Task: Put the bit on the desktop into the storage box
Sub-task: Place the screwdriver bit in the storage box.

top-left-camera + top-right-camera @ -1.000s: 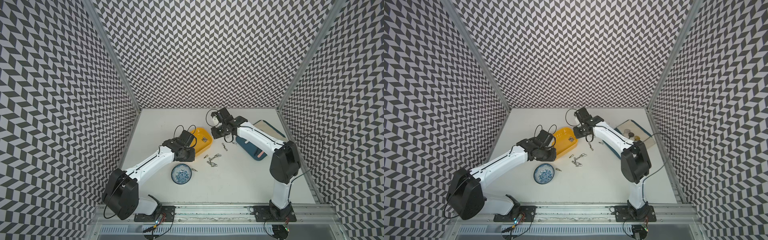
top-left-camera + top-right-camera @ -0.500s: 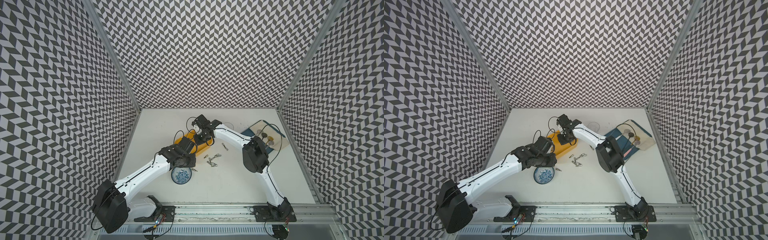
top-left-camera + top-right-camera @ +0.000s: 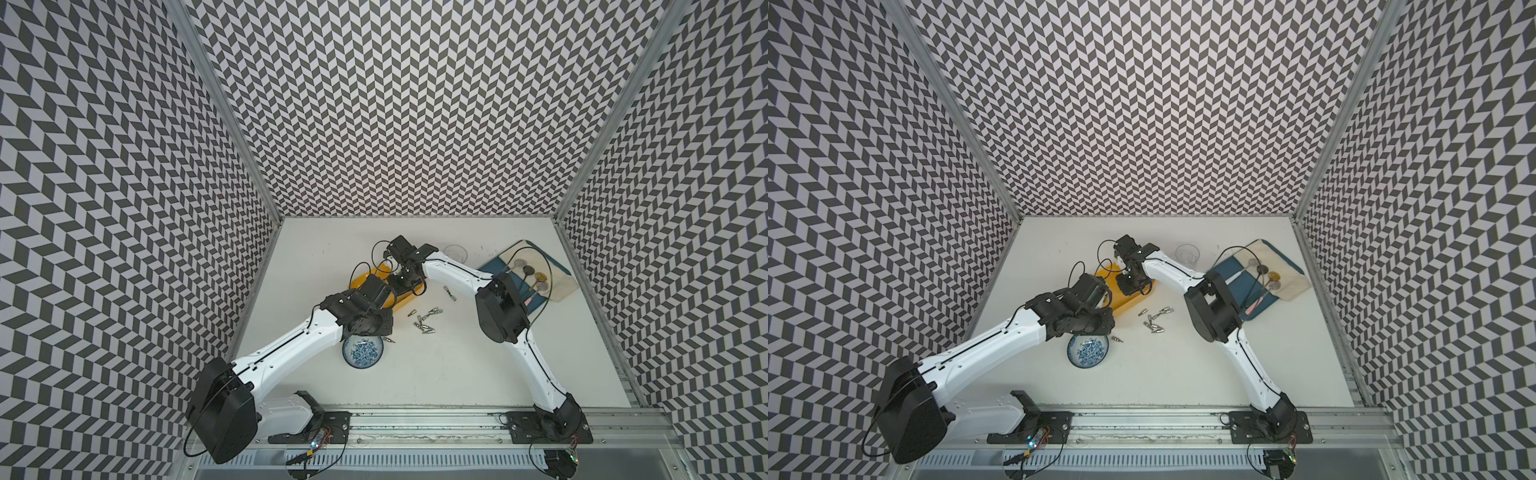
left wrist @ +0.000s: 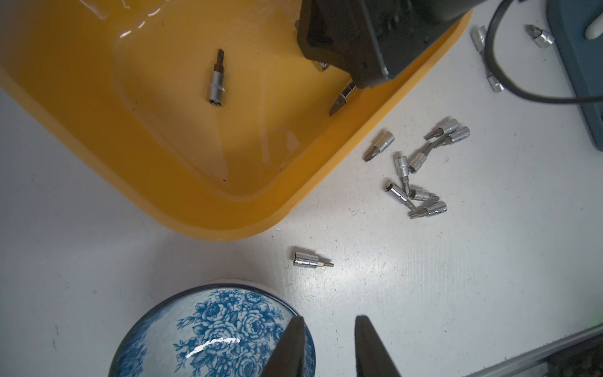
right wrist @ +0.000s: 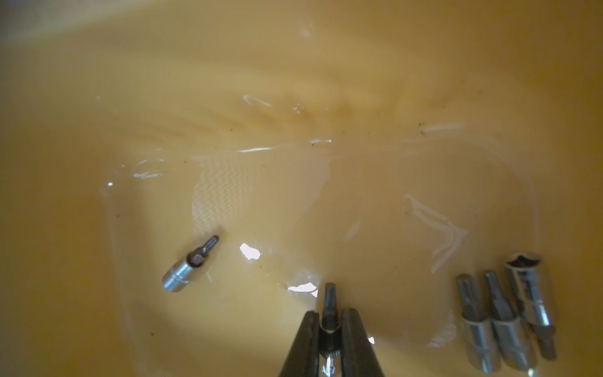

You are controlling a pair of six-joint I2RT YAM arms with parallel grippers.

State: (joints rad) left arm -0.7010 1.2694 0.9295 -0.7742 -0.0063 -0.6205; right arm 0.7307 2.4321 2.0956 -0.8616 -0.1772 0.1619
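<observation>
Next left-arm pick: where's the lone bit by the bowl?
Left wrist view: the lone bit lies on the desktop between the storage box and bowl, ahead of the left gripper.

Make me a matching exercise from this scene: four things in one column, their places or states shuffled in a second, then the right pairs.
Column one
1. right gripper
2. left gripper
3. lone bit
4. storage box

Column two
A. lies on the desktop, beside the bowl
B. yellow, with loose bits on its floor
C. jaws apart, nothing between them
D. closed on the held bit

Pairs: 1-D, 2-C, 3-A, 4-B
</observation>
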